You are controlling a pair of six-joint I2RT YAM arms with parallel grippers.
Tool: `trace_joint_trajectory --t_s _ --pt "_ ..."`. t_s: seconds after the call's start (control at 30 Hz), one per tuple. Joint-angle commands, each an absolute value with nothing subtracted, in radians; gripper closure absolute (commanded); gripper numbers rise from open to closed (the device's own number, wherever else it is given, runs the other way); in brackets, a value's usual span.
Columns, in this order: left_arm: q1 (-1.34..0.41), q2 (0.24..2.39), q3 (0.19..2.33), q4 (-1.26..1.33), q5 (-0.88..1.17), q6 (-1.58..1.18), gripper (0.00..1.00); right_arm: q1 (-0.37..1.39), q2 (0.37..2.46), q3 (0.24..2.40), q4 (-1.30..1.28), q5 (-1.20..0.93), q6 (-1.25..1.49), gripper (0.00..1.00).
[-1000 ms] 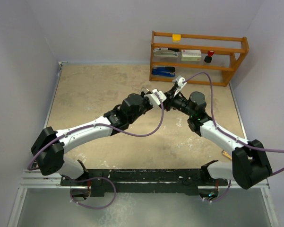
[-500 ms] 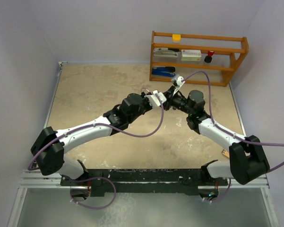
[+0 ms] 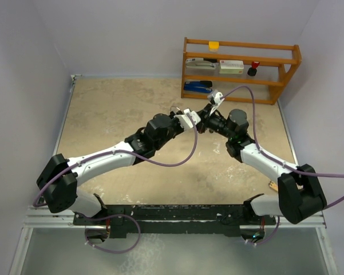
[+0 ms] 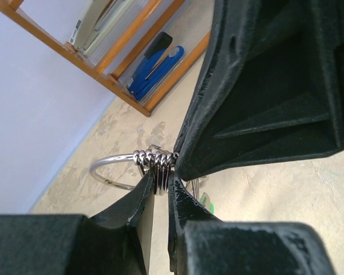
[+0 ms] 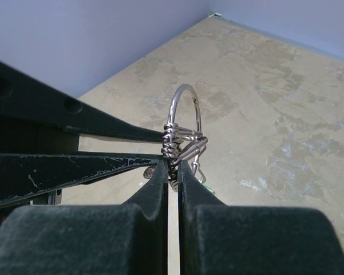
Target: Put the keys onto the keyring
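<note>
The keyring [image 5: 185, 97], a thin silver wire loop, stands upright in the air over the far middle of the tabletop [image 3: 114, 109]. Its bunch of small silver wire coils [image 5: 180, 142] is pinched between the left claw [image 4: 160, 186] and the right claw [image 5: 173, 171]. A sliver of green plastic [image 5: 205, 182] peeks out below.
</note>
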State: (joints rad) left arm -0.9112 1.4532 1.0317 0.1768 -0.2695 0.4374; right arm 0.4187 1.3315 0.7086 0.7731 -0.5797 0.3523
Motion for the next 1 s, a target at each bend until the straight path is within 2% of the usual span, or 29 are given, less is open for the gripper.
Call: trace_joint_trajectory --t_s 0.0,0.1,0.2,0.7,0.97 --pt "-0.923 1.412 1.035 0.308 -0.361 0.387 0.86 0.423 1.278 0.720 0.811 -0.530 0.319 1.00" --pt "-0.922 1.409 1.021 0.348 -0.442 0.372 0.75 0.423 1.265 0.713 0.802 -0.507 0.303 1.00" --pt "-0.922 1.396 1.001 0.388 -0.512 0.358 0.68 0.423 1.254 0.706 0.782 -0.499 0.285 1.00" --pt "-0.907 1.385 0.975 0.411 -0.559 0.303 0.68 0.423 1.246 0.694 0.767 -0.503 0.260 1.00" --pt "-0.850 1.297 0.804 0.558 -0.295 0.232 0.71 0.423 1.230 0.695 0.774 -0.536 0.261 1.00"
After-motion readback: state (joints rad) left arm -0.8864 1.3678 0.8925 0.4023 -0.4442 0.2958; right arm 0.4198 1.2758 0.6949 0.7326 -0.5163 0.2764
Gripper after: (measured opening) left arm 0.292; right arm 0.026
